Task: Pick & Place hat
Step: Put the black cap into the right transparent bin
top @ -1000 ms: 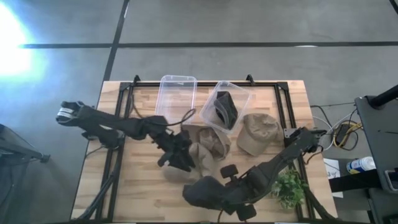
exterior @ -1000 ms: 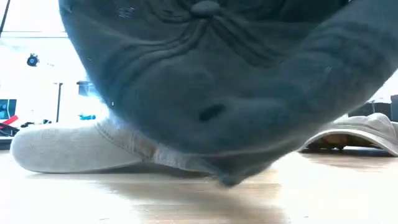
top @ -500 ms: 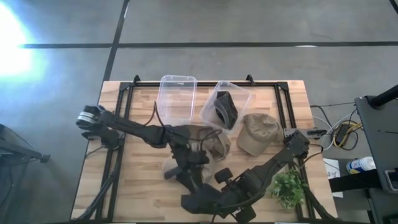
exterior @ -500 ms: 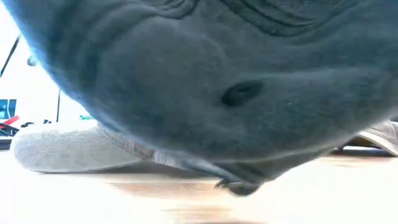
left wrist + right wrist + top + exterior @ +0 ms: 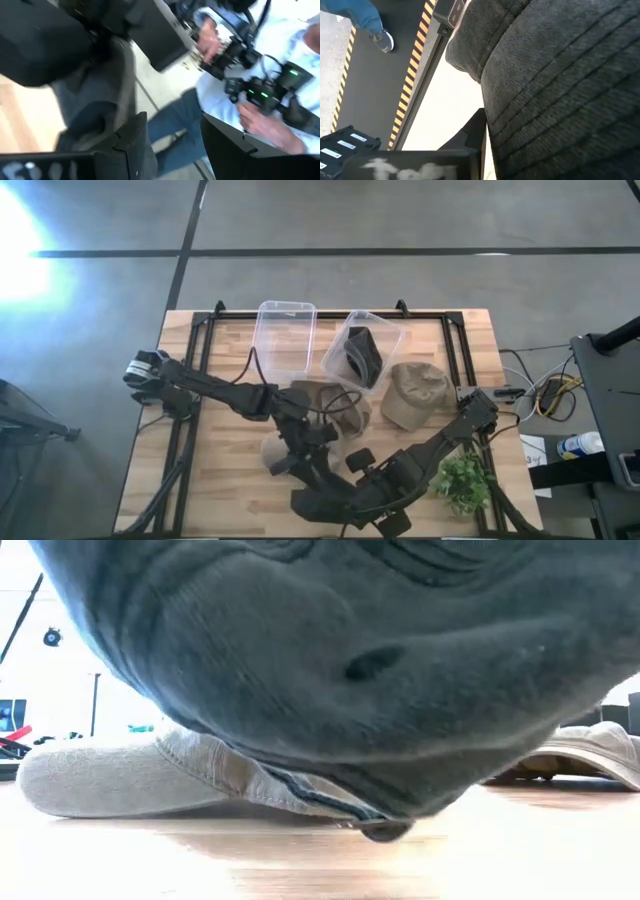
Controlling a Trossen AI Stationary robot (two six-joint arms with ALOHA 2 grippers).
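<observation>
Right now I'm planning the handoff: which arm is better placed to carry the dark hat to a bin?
Right, probably: its end effector already appears clamped on the dark hat at the table's front edge. The left end effector only hovers beside it, apparently empty.

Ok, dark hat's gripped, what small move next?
Probably raise the right end effector a bit: the hat hangs low over the table, and the open left end effector and a tan hat lie between it and the empty bin.
</observation>
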